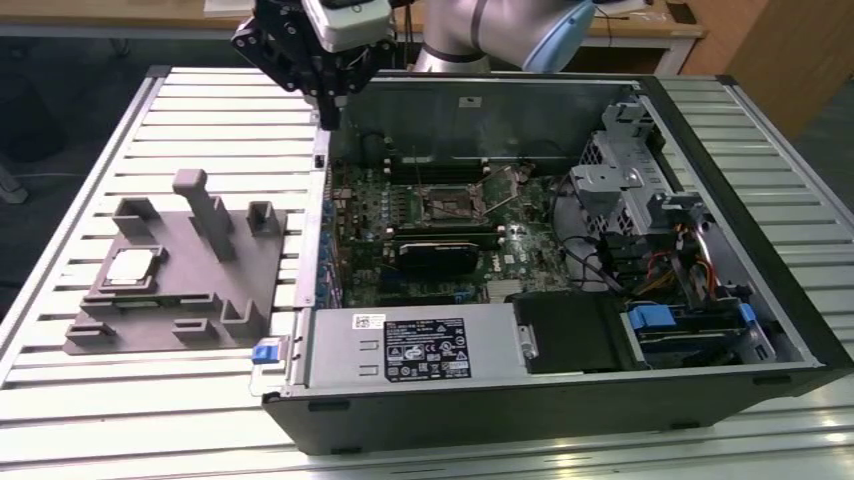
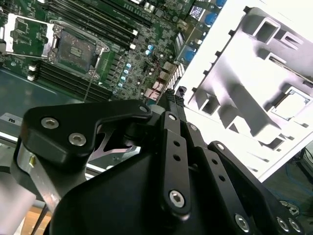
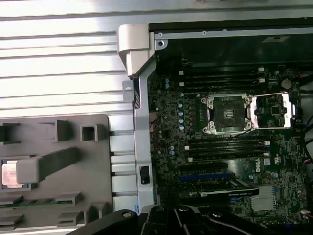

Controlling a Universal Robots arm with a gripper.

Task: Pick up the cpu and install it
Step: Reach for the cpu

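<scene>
A slatted metal table [image 1: 80, 400] (pale grey) stands before a wooden desk [image 1: 641, 27].

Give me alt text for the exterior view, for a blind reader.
The tool hovers empty above one wall of the open computer case. The cpu lies in the grey fixture on the table, at the exterior view's left.

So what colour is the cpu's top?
The cpu top is silvery-white; clearest in the exterior view.

Robotics lab: slatted aluminium bench [image 1: 214, 110], open computer case [image 1: 534, 415].
</scene>
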